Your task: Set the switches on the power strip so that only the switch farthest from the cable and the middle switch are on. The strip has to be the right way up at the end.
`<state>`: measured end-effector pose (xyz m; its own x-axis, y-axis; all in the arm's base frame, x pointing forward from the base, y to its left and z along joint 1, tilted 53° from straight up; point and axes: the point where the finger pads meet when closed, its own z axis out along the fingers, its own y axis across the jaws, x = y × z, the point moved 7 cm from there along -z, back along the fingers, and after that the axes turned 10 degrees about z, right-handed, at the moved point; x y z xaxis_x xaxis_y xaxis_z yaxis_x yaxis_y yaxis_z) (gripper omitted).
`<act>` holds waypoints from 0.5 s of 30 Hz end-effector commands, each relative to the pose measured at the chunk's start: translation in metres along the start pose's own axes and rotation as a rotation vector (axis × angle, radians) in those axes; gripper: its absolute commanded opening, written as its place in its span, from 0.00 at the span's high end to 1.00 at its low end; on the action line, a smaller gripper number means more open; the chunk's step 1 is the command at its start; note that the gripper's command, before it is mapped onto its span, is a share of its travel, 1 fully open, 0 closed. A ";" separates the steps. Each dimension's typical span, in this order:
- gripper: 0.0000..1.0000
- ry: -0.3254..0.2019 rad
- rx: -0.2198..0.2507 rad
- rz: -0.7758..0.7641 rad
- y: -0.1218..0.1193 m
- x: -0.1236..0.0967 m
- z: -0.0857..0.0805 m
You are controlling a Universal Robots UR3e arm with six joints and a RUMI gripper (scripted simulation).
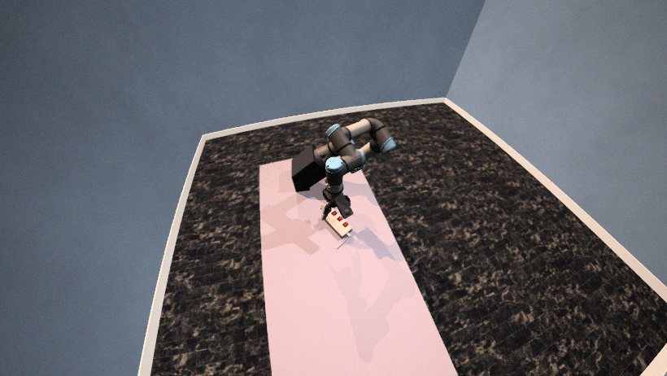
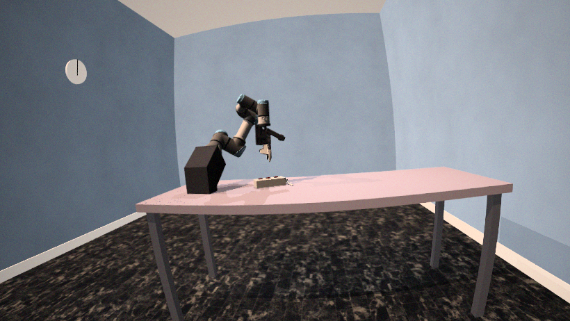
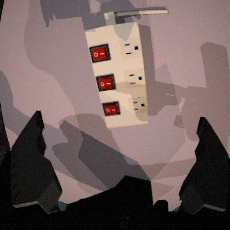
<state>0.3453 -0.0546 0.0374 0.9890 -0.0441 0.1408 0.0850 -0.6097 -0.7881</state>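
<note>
The strip (image 3: 118,75) lay face up on the pink surface (image 2: 359,187), just in front of the arm's dark base (image 2: 202,169), its three red switches (image 3: 99,53) in a row along one side and the sockets (image 3: 135,76) beside them. A short grey cable (image 3: 145,11) left the strip at the end away from the base. The end effector (image 2: 266,152) hung well above the strip, apart from it, released to its full spread and grasping nothing. From the wrist, its two dark fingers stood at either lower corner, with the strip's near end between them and farther up. From the top, the arm (image 1: 337,161) reached over the strip (image 1: 339,223), hiding part of its near end. Which switches were on could not be told.
</note>
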 end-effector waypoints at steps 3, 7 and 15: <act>0.00 0.017 -0.011 -0.169 -0.014 -0.010 0.025; 0.00 0.017 -0.011 -0.187 -0.016 -0.012 0.028; 1.00 0.017 -0.011 -0.192 -0.016 -0.012 0.028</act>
<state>0.3354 -0.0216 0.0313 0.9540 0.0604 0.2935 0.2673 -0.6143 -0.7424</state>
